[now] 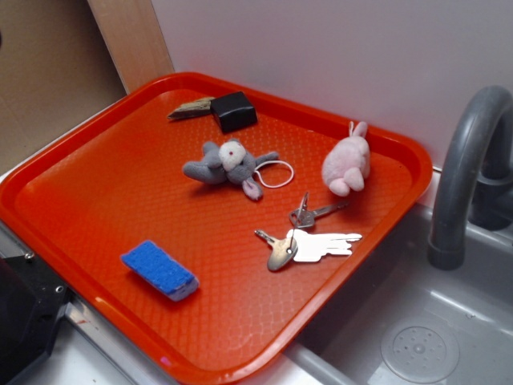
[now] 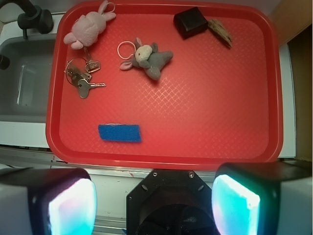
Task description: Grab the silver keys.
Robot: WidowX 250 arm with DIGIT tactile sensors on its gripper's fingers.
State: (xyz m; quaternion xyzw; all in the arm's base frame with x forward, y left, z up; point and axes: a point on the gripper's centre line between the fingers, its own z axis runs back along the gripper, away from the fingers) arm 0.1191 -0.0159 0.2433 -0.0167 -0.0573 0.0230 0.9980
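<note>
The silver keys (image 1: 298, 233) lie on the red tray (image 1: 96, 184) near its right rim, joined by a ring, with one of them shining white in the exterior view. In the wrist view the silver keys (image 2: 80, 78) lie at the tray's upper left, just below the pink plush. My gripper (image 2: 154, 205) hangs high above the tray's near edge, far from the keys. Its two glowing pads (image 2: 73, 208) stand wide apart with nothing between them. In the exterior view only a black part of the arm shows at the lower left.
A pink plush bunny (image 1: 347, 163), a grey plush toy (image 1: 227, 164) with a thin white loop, a blue sponge (image 1: 159, 269), a black block (image 1: 234, 111) and a wood chip (image 1: 191, 108) share the tray. A grey sink (image 1: 417, 337) with a tap (image 1: 473, 168) lies to the right.
</note>
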